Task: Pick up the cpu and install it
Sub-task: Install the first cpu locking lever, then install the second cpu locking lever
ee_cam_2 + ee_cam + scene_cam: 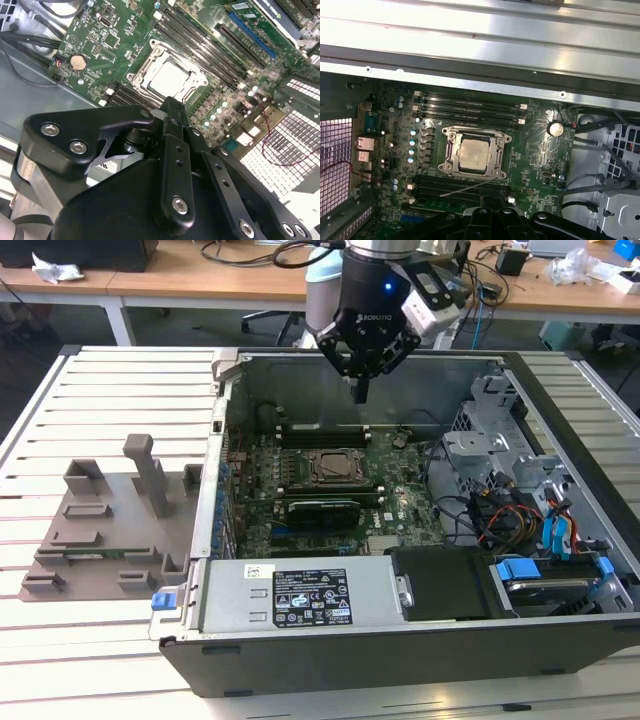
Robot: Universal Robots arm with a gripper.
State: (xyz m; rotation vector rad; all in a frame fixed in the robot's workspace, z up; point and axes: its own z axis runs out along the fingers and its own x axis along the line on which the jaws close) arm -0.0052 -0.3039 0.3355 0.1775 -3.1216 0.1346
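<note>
Hovering above the open case (300, 360), your gripper (361, 392) has its fingers together and holds nothing. The cpu (473, 154) already lies flat in the socket (451, 150) mid-board, so it looks seated, frame around it. RAM slots (470, 106) flank the socket on both sides; cables (495, 515) crowd the case's drive-bay end. A grey fixture (110, 515) sits outside the case on the table (100, 370).

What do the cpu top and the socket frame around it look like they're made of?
The cpu top looks like pale, matte metal with a soft, even sheen. The socket frame around it looks like brighter stamped metal, judging by sharp glints along its edges. The claw hangs above, clear of both.
</note>
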